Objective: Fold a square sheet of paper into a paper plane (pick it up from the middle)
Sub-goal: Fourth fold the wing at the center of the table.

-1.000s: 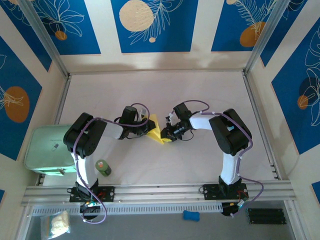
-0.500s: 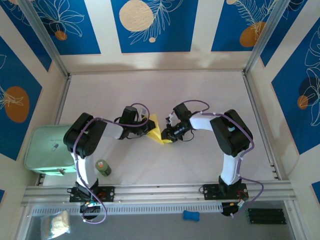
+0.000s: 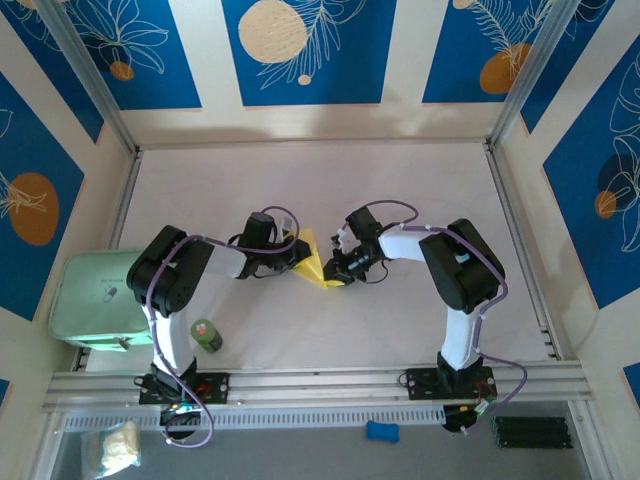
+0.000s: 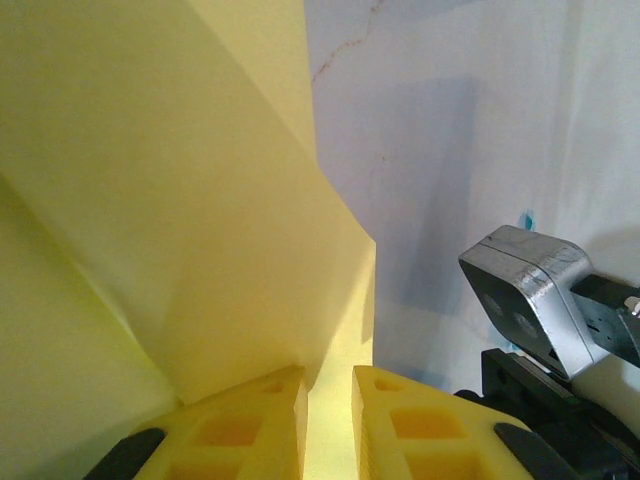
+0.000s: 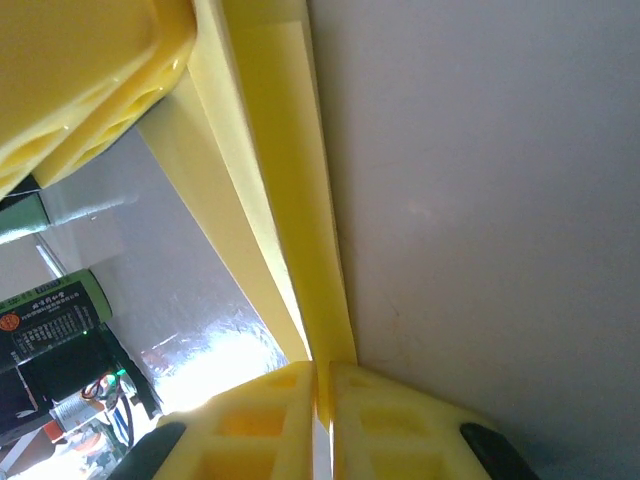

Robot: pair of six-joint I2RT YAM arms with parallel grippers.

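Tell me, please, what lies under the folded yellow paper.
White table shows around the folded yellow paper; the patch directly beneath it is covered, so nothing there can be seen.

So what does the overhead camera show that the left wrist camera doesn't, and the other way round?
Overhead: both arms whole, the table, a mint-green box and a green can on the left side.
Left wrist: the left gripper close up, its yellow fingers pinching the yellow paper at an edge, with the fold lines plain to see.
Both: the yellow paper and part of the right arm.
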